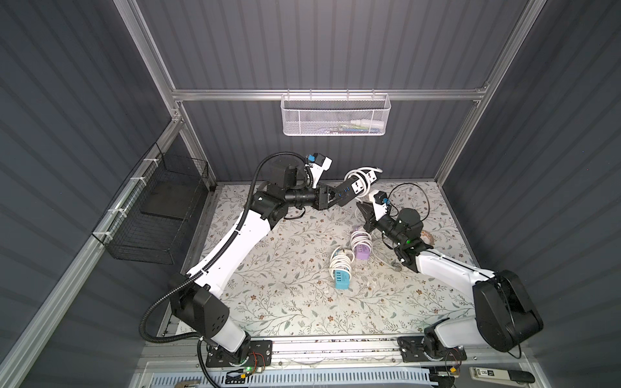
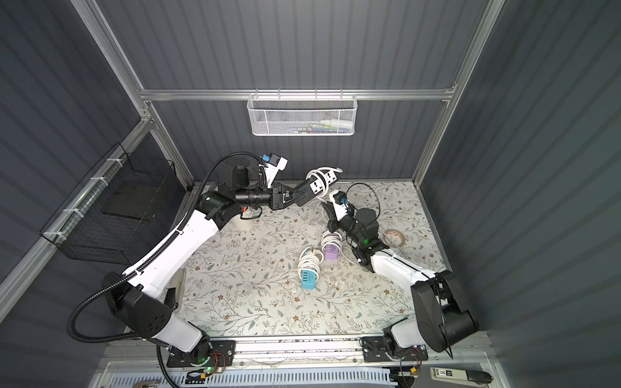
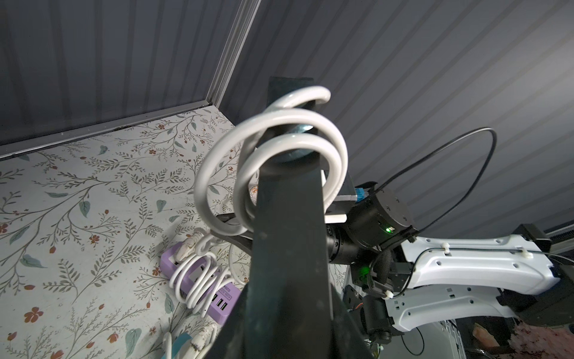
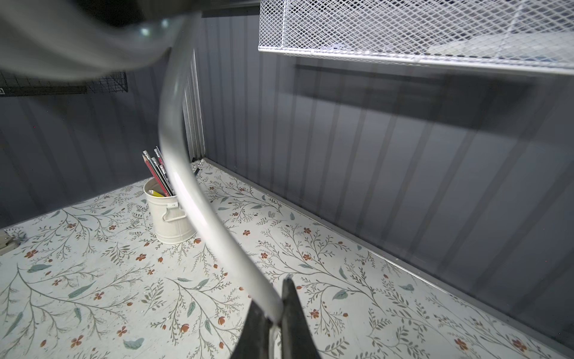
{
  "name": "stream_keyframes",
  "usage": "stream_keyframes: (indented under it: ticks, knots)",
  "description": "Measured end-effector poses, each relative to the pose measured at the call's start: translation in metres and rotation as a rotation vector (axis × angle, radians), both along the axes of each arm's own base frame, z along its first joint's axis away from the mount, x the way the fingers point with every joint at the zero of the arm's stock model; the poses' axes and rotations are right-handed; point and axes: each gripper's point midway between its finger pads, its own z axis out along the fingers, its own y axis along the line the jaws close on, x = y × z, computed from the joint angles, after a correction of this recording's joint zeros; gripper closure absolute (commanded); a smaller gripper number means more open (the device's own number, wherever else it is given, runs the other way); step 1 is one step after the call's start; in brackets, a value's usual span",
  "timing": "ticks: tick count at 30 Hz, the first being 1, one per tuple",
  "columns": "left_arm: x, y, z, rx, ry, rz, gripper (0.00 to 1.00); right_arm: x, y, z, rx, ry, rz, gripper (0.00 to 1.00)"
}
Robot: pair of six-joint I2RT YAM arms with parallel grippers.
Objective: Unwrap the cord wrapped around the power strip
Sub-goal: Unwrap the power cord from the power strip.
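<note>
The right pincer [image 4: 275, 310] is pressed together on the white cord [image 4: 186, 199], pinching a stretch that runs up toward the coils. The left pincer [image 1: 331, 199] is clamped on one end of the black power strip [image 1: 357, 184] and holds it aloft over the far part of the surface [image 1: 268, 302]. Several loops sit around the strip's free end (loosely, judging by the left wrist view). The step in hand looks like the start of an uncoiling pull. Next, the right arm probably needs to lead the cord around or off that free end, against the winding, while the left keeps the strip steady.
</note>
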Motion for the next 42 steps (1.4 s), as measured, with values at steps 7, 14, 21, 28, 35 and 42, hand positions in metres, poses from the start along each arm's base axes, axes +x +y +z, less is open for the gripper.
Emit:
stream_keyframes:
  ticks: [7,14,21,28,35,42]
  knots:
    - [0.003,0.002,0.004,-0.017,-0.02,-0.005,1.0,-0.003,-0.018,0.0,0.082,0.096,-0.008,1.0]
    - [-0.01,-0.006,-0.01,-0.036,0.014,-0.089,1.0,0.042,-0.057,-0.017,0.205,0.299,-0.061,1.0]
    - [-0.013,-0.011,-0.018,-0.025,0.009,-0.125,1.0,0.078,-0.066,0.026,0.298,0.336,-0.061,1.0]
    - [0.009,-0.015,-0.066,0.074,0.072,-0.083,1.0,0.07,-0.102,0.103,0.358,0.267,-0.086,1.0]
    - [0.036,0.001,-0.09,0.113,0.092,0.017,1.0,0.0,-0.121,0.145,0.362,0.209,-0.099,1.0]
    - [0.044,0.012,-0.068,0.1,0.026,0.086,1.0,-0.041,-0.141,0.061,0.368,0.4,-0.195,1.0]
